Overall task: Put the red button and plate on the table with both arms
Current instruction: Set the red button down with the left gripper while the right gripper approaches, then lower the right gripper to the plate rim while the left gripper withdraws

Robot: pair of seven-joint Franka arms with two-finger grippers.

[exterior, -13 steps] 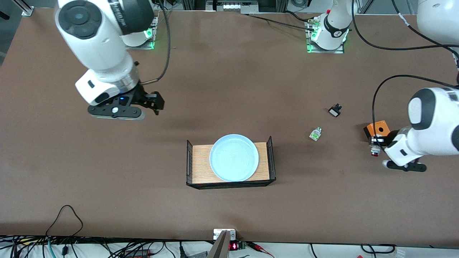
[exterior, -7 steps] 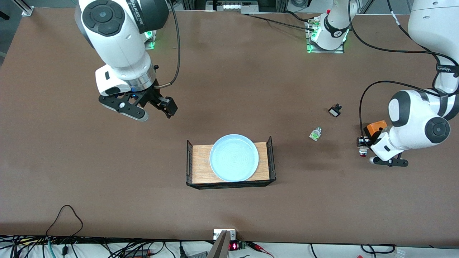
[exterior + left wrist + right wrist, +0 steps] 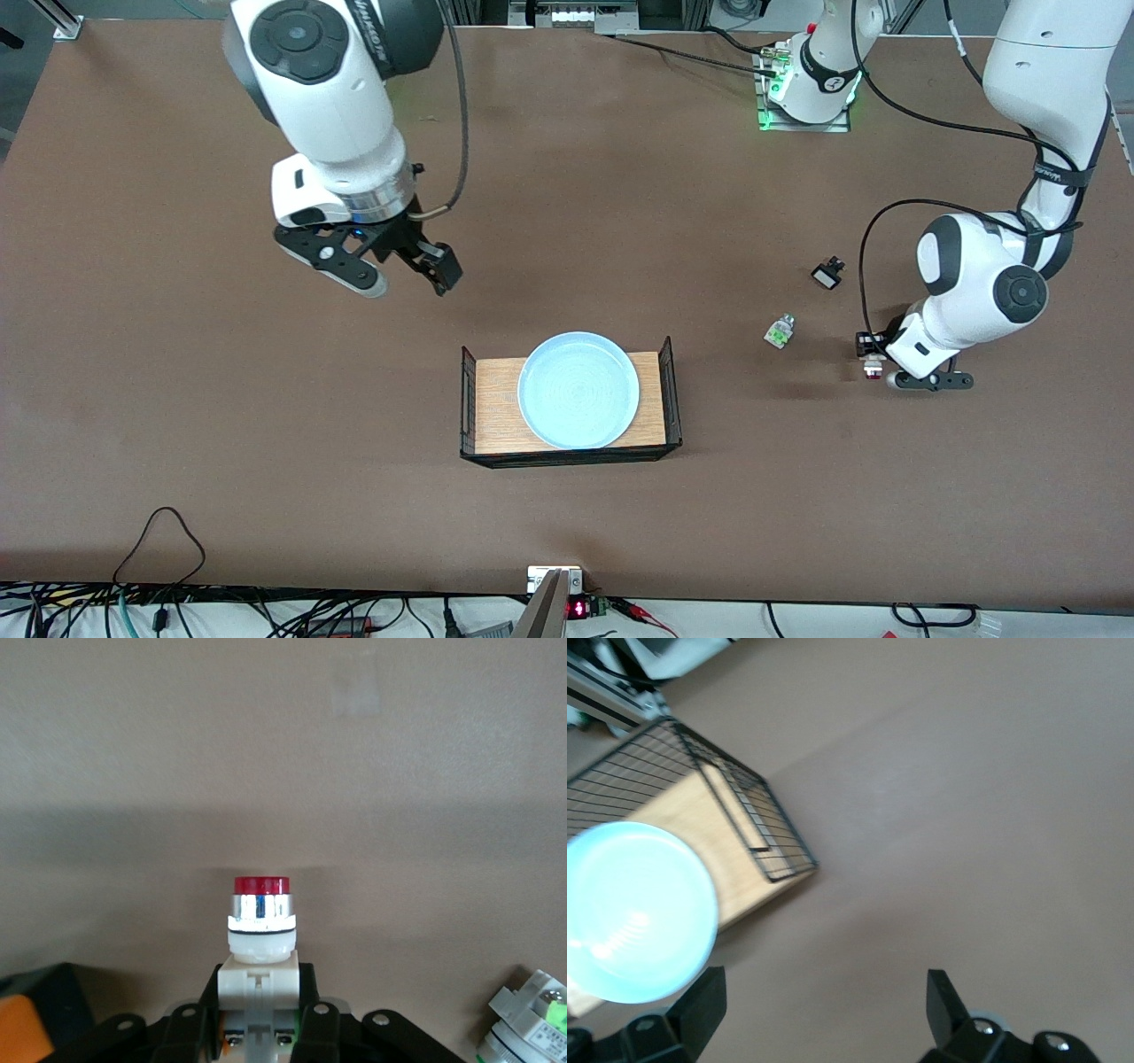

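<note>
Landmark: the wooden tray (image 3: 496, 403) w/ black wire ends, sitting mid-table (image 3: 567, 221); all places are given relative to it.

The plate (image 3: 578, 390) (pale blue, round, faint rings) lies flat on the tray, roughly centred, rim overhanging the wood a little on the side farther from the front camera; the right wrist view also shows it (image 3: 633, 912) on the tray's board, wire end (image 3: 735, 806) beside it.

Right gripper (image 3: 403, 275) is up in the air over bare table, off the tray toward the right arm's end and toward the robots' bases; fingers (image 3: 943, 1001) spread wide, nothing between them; not touching plate or tray.

Left gripper (image 3: 873, 354) is well off the tray toward the left arm's end, low over bare table; it's clamped tight on the red button (image 3: 874, 370); the left wrist view shows the button (image 3: 260, 930) upright between the finger pads, whitish body pinched, silver collar and red cap sticking out past the tips, cap pointing at the table.

Other bits, all on the table toward the left arm's end from the tray: green-capped piece (image 3: 779, 331) lies nearest the tray, also at the edge of the left wrist view (image 3: 532, 1028); a small black part (image 3: 827, 273) lies farther from the front camera than that; an orange box corner (image 3: 27, 1036) shows only in the left wrist view (arm hides it from the front).
</note>
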